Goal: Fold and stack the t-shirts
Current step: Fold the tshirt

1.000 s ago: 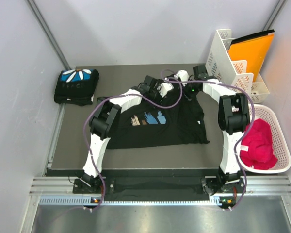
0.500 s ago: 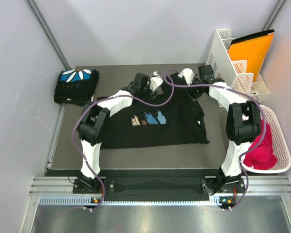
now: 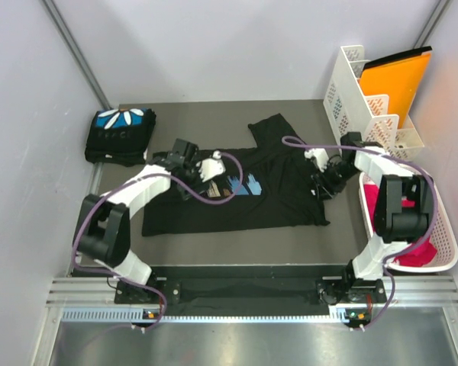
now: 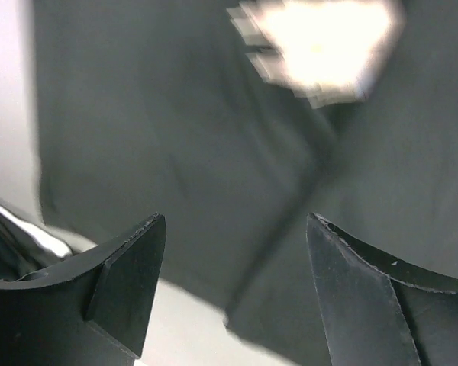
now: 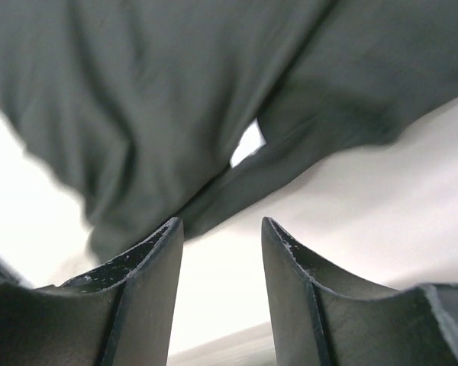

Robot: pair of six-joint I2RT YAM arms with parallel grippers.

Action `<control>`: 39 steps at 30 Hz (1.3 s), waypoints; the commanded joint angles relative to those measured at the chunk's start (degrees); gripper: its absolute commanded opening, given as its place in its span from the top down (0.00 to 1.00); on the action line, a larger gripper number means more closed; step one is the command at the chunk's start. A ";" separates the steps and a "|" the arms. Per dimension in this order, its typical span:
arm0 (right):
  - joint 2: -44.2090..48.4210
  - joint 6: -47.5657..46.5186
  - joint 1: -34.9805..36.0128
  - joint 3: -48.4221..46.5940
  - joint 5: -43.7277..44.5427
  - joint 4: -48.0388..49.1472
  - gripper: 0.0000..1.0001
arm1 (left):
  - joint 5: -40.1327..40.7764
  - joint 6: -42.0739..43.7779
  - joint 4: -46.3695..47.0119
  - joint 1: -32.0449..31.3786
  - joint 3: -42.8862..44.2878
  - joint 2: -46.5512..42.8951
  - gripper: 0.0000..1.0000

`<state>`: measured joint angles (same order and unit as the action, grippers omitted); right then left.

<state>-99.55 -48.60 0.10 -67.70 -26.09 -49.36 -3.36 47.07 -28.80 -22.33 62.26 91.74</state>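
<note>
A black t-shirt [image 3: 244, 197] lies spread at the centre of the mat [image 3: 237, 248]. The white basket [image 3: 445, 229] at 4 o'clock holds pink cloth [image 3: 418, 245], the white rack [image 3: 351, 91] at 1 o'clock holds an orange folder [image 3: 397, 84], and a folded t-shirt [image 3: 120, 136] sits at 10 o'clock. The left gripper [image 4: 233, 255] and right gripper [image 5: 221, 240] hang over the spread shirt, jaws apart and empty.

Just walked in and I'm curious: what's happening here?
A robot is folding t-shirts. A spread shirt lies on the table, print up. The left gripper hangs open over its left part, the right gripper open by its right edge; neither holds cloth. A folded shirt sits at the far left corner.
</note>
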 commanded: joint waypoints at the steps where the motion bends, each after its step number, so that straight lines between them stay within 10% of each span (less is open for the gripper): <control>1: 5.24 -6.15 -1.77 2.39 -5.37 -7.32 0.54 | 0.89 10.49 -4.96 0.62 -8.53 -8.24 0.21; 24: -0.48 -16.09 -1.07 -0.68 -11.09 -21.12 0.55 | 11.18 19.20 -0.82 1.85 -16.91 -3.42 0.22; 39: 4.88 -12.93 3.24 9.69 -7.22 -12.95 0.57 | 13.37 18.50 3.13 1.76 -19.02 1.68 0.22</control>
<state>-98.28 -62.33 1.96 -58.74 -32.34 -65.19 6.87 64.53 -32.49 -21.67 46.48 87.53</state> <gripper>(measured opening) 0.435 0.780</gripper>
